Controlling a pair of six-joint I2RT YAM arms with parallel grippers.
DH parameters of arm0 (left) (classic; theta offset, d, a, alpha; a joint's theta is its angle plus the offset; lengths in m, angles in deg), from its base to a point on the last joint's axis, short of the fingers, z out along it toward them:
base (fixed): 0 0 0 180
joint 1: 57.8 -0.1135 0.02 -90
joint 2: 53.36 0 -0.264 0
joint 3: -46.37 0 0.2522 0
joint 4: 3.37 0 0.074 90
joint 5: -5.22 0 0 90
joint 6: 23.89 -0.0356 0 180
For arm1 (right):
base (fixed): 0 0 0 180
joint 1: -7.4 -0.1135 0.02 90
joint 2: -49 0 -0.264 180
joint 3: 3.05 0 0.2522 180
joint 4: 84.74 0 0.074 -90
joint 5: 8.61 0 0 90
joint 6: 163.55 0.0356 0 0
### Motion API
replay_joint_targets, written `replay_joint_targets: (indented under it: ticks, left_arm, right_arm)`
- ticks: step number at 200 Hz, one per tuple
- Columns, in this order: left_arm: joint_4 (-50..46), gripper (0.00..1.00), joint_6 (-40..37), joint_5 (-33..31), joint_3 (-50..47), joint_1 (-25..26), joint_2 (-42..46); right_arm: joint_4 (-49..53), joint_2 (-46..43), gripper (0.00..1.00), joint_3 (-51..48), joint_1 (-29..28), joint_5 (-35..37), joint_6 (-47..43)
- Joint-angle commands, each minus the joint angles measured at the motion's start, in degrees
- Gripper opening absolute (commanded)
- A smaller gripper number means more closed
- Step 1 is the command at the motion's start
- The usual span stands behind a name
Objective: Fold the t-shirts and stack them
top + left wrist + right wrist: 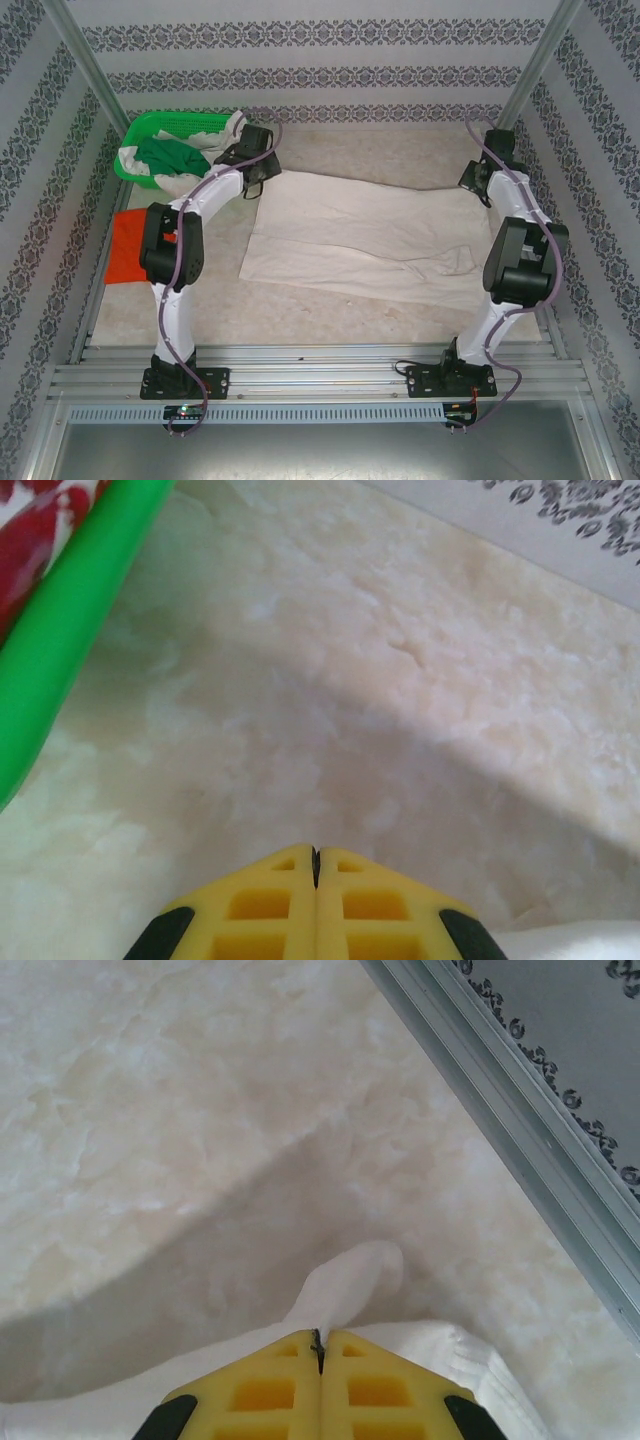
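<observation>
The cream-white t-shirt [370, 235] lies spread flat across the middle of the table. At its far right corner, my right gripper [478, 185] is shut on it. In the right wrist view a tuft of the white t-shirt [352, 1272] sticks out past the closed right gripper [319, 1336]. My left gripper [262, 176] sits at the shirt's far left corner. In the left wrist view the left gripper [316, 852] is shut with nothing visible between the tips, and white cloth [580, 942] shows beside it. The orange-red t-shirt [125, 250] lies at the table's left edge.
A green mesh basket [165, 128] holding green and white cloth stands at the back left, and its rim [60, 650] is close to the left gripper. A metal frame rail [520, 1130] runs along the right side. Patterned walls enclose the table.
</observation>
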Motion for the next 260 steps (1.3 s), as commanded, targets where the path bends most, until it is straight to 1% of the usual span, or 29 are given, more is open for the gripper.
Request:
replay_joint_targets:
  ticks: [1,46,96,119,178,217,260]
  left_arm:
    - [4.29,0.00,-0.11,0.09,-4.02,-0.89,4.01]
    - [6.63,0.00,1.28,0.51,-12.58,-1.23,9.42]
    - [5.71,0.00,0.87,1.10,-18.56,-2.40,14.32]
    - [5.63,0.00,1.53,2.81,-21.86,-3.47,17.01]
    - [4.97,0.00,3.02,5.94,-27.28,-3.56,22.63]
    - [4.44,0.00,4.63,7.53,-31.49,-3.61,25.91]
    - [3.90,0.00,6.00,9.34,-35.44,-4.00,29.35]
  right_arm:
    - [-2.14,-4.48,0.00,-2.31,1.06,0.72,0.99]
    - [-1.85,-9.49,0.00,-7.82,1.51,2.07,1.18]
    - [-0.46,-16.16,0.00,-14.76,1.54,-0.06,1.78]
    - [0.87,-19.76,0.00,-18.24,1.60,0.40,2.16]
    - [4.44,-28.89,0.00,-25.55,1.77,2.68,5.43]
    - [7.35,-32.77,0.00,-27.28,2.04,0.91,6.65]
    - [10.14,-36.34,0.00,-29.09,2.21,2.01,6.46]
